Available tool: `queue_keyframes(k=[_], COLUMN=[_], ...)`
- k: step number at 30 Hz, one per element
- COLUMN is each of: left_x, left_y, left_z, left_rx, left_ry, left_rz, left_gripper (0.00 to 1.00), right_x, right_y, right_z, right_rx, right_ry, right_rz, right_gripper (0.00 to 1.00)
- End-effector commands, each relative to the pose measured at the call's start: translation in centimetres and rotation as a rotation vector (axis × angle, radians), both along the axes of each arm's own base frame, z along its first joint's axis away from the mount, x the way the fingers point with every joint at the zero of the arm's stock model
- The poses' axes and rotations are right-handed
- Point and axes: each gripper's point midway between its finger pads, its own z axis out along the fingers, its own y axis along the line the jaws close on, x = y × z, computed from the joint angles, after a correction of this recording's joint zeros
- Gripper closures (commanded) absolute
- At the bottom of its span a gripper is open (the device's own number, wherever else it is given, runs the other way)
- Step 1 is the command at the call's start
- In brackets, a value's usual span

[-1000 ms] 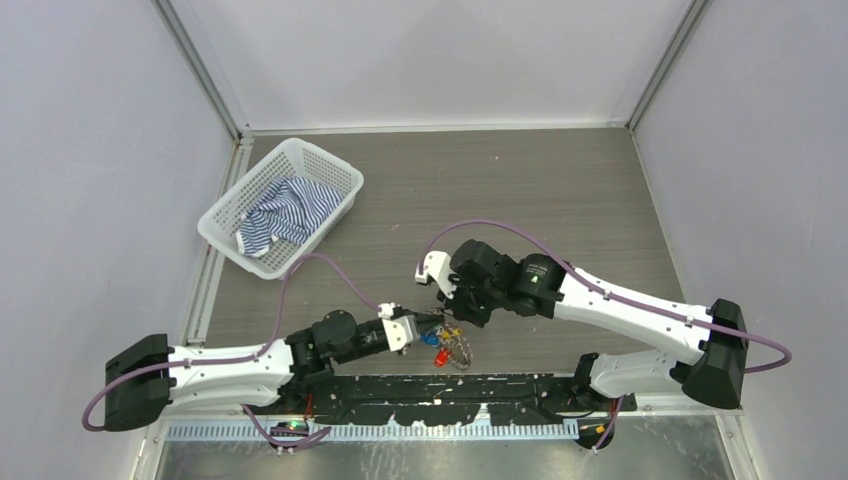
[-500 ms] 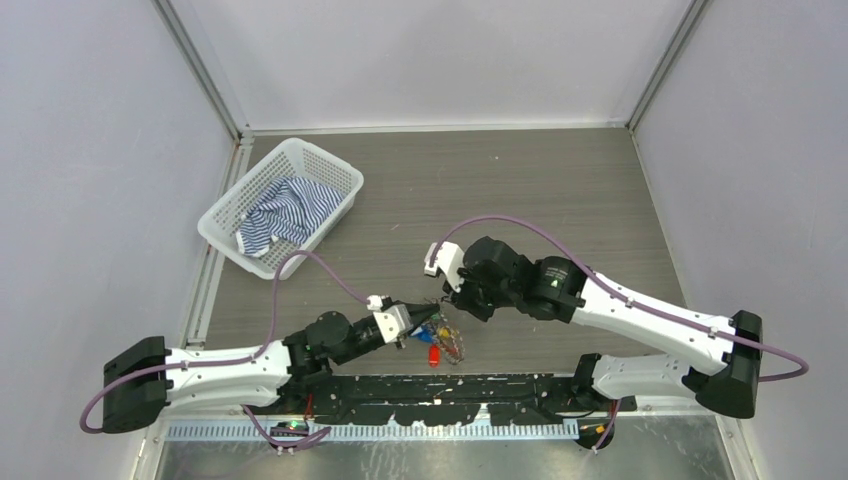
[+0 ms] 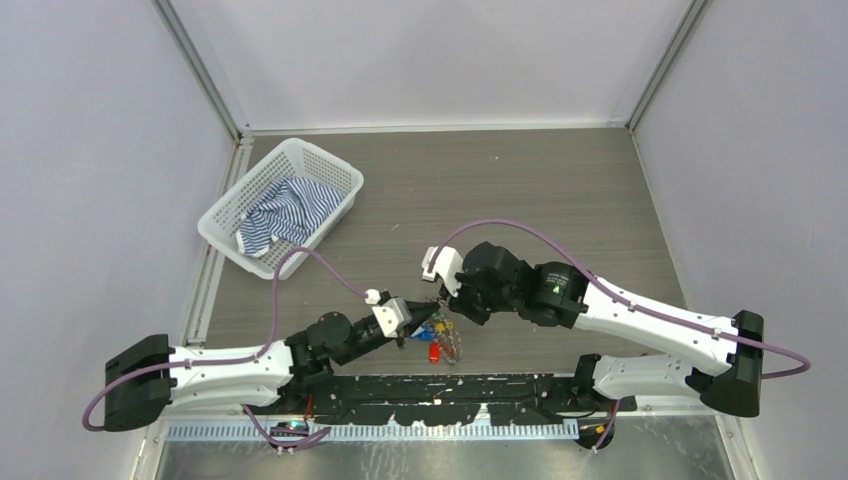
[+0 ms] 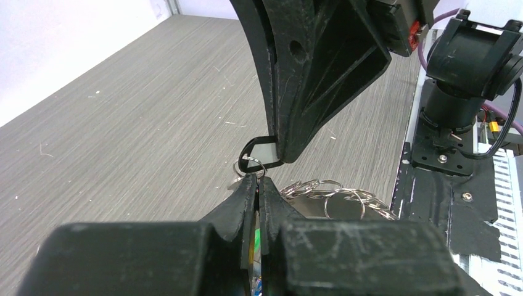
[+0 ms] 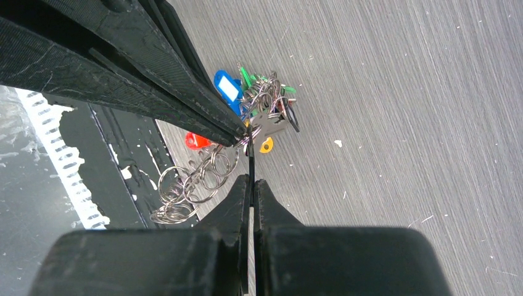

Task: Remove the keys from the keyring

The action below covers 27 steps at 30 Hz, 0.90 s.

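Near edge of the bench (image 3: 520,190), about its middle: the working cluster.

- Keys (image 5: 256,102): bunched, with blue, green, red, yellow and black tags; hanging in the air from the gripper tips, well above the bench.
- Keyring (image 5: 188,188): a chain of small silvery loops trailing from the bunch toward the near edge, partly over the black base plate.
- Left gripper (image 4: 257,180): jaws pinched together on a small loop of the keyring, likely as an anchor so that the ring cannot follow a pull.
- Right gripper (image 5: 251,184): jaws closed on the black-tagged key (image 4: 256,148), tip to tip with the left, apparently so that this one key can be worked off against the held loop.

Left edge, toward the far-left corner: a white mesh basket (image 3: 240,186) holding a striped cloth (image 3: 285,215), well apart from the work.

Not determinable:
- Whether the held key is threaded on the ring or already free; the join is hidden by the fingertips.
- The key count, since the tags overlap.
- Anything of the grip from the top view, where both wrists cover it.
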Motion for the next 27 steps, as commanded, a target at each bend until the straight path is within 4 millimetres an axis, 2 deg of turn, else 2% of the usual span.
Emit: queue_keyframes(k=[1,5,17,27], left_x=[0.0,0.0,0.6,0.5], left_y=[0.3,0.5,0.2,-0.8], left_z=[0.2,0.3,1.6,2.6], left_rx=[-0.018,-0.010,-0.020,-0.015], left_ry=[0.021,0.022,-0.006,-0.030], left_rz=[0.013,0.017,0.044,0.011], left_gripper=[0.92,0.81,0.79,0.78], right_x=[0.7,0.5,-0.1,-0.4], right_y=[2.0,1.9,1.6,1.6], right_z=[4.1,4.1,3.7,3.1], right_rx=[0.147,0.140,0.102,0.081], right_ry=[-0.086,-0.090,-0.083,-0.077], right_rz=[0.004,0.009,0.026,0.035], right_gripper=[0.99,0.99,0.99,0.99])
